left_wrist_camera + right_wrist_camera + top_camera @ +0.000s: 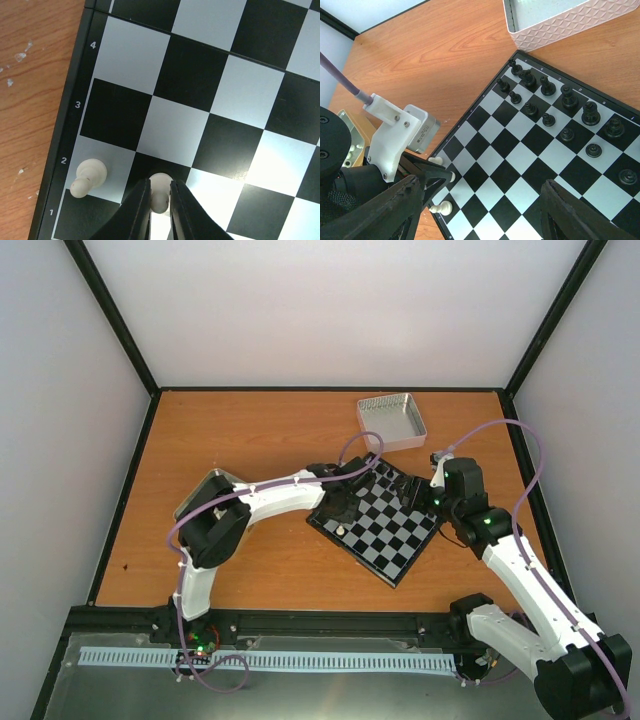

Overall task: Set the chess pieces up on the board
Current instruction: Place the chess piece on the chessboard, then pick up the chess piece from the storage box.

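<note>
The board (385, 535) lies tilted at mid-table and fills the left wrist view (215, 90). My left gripper (160, 200) is shut on a cream-white pawn (160, 187) over a black square in row 2, near the board's left edge. Another white pawn (88, 177) stands on the neighbouring grey square. In the right wrist view these two pawns (436, 160) and a third white piece (441, 207) sit along that edge, beside the left gripper (437, 180). My right gripper (485, 212) is wide open and empty above the board (520, 165); it hovers over the board's far right side (420, 498).
Small black chessmen (555, 107) fill the board's far rows. A pale patterned tray (392, 420) stands behind the board. A silver tray (205, 495) holding white pieces lies under my left arm, left of the board. Walls close in the table.
</note>
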Robot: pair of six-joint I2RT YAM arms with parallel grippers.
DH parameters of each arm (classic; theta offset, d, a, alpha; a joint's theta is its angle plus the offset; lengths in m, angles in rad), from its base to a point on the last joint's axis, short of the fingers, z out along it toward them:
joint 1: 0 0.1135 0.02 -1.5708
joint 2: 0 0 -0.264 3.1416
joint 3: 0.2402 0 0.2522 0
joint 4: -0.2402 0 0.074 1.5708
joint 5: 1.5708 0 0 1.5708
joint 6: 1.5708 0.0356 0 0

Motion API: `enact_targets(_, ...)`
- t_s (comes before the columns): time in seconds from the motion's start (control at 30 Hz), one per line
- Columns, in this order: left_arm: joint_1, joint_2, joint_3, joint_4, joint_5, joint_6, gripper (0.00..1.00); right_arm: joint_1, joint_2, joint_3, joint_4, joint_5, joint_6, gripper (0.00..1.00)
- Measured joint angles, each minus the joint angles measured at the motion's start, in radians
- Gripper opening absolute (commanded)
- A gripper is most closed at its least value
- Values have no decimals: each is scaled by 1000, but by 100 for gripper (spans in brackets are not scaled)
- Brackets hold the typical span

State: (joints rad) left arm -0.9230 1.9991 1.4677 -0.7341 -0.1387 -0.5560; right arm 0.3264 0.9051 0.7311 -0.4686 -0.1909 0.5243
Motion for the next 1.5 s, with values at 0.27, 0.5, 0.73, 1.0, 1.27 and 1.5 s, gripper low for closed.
enact_targets(0.27, 0, 5, 0, -6, -8, 2, 20, 0, 0, 0, 0, 0, 0, 65)
enact_targets(0.5, 0, -5, 1, -8, -7, 9, 26, 0, 0, 0, -5, 0, 0, 65)
enact_targets(0.73, 3, -124, -3, -12, -32, 13, 33, 0, -10, 0, -37, 4, 1, 65)
enact_targets(1.0, 92, -446, -206, 21, -103, 4, 51, 1, -24, 38, -167, 53, -5, 65)
enact_targets(1.27, 300, -747, -380, 14, -163, 3, 62, 1, -41, 52, -248, 95, 16, 65)
enact_targets(1.5, 533, -832, -444, -18, -170, -3, 78, 1, -35, 75, -272, 113, 43, 65)
